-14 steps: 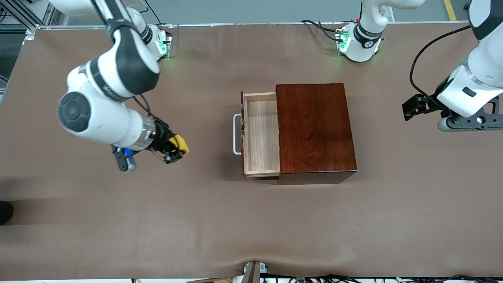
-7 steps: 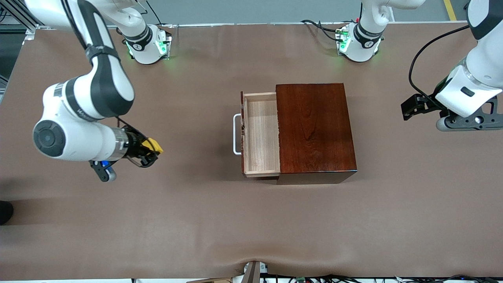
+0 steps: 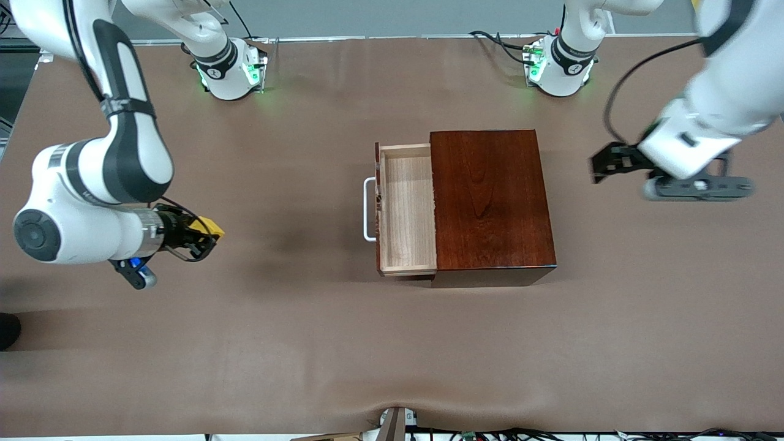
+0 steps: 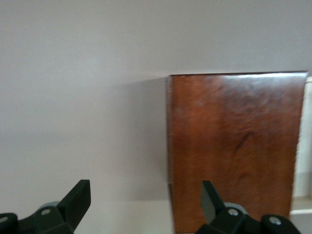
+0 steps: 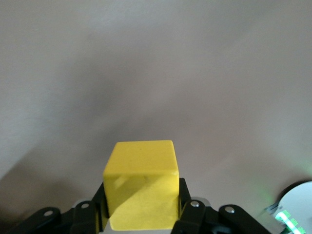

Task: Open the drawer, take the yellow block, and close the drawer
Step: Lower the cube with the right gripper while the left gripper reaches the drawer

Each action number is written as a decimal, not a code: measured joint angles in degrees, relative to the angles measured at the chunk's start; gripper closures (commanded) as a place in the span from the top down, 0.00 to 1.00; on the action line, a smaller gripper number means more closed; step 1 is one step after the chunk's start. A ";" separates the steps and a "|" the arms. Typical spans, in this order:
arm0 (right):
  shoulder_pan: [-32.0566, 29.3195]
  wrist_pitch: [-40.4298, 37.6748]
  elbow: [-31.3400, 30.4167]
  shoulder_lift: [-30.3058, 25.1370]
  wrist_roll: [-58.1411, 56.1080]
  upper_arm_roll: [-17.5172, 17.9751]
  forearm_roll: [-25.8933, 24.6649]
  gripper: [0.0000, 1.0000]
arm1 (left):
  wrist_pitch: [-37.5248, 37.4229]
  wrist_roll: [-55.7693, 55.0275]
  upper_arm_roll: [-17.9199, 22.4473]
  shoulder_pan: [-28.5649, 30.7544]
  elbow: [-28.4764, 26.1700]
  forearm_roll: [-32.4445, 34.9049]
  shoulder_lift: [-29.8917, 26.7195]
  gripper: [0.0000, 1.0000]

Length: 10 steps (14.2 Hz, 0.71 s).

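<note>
The right tool [image 3: 205, 236], clamped on the block [image 3: 207, 226], is carrying it farther from the still-open drawer [image 3: 407, 208]; the left tool [image 4: 146, 207], fingers apart, is nearing the box [image 3: 490, 199].

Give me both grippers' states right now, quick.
Left gripper: open, holding nothing, over the table beside the wooden box.
Right gripper: shut on the yellow block, over the table's right-arm end.

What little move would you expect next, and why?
Probably the right pincer lowers the yellow block onto the bare table at the right arm's end and lets go. It is shut on the block, well clear of the drawer, which stands open and looks empty. The left pincer, open over the table beside the wooden box, could then shut the drawer.
</note>
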 measured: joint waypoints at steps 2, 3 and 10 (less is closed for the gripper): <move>-2.81 0.60 -1.79 0.00 -6.50 -0.04 -0.32 0.00 | 0.77 -10.56 -0.56 -5.69 2.67 0.00 3.45 1.00; -3.98 0.76 -2.47 0.00 -9.30 -0.04 -0.52 0.00 | 1.55 -15.33 -0.69 -8.43 3.91 0.00 5.26 1.00; -9.45 7.50 -9.38 -0.01 -26.50 -0.04 -4.63 0.00 | 13.88 -47.31 -0.69 -23.27 9.34 0.00 16.96 1.00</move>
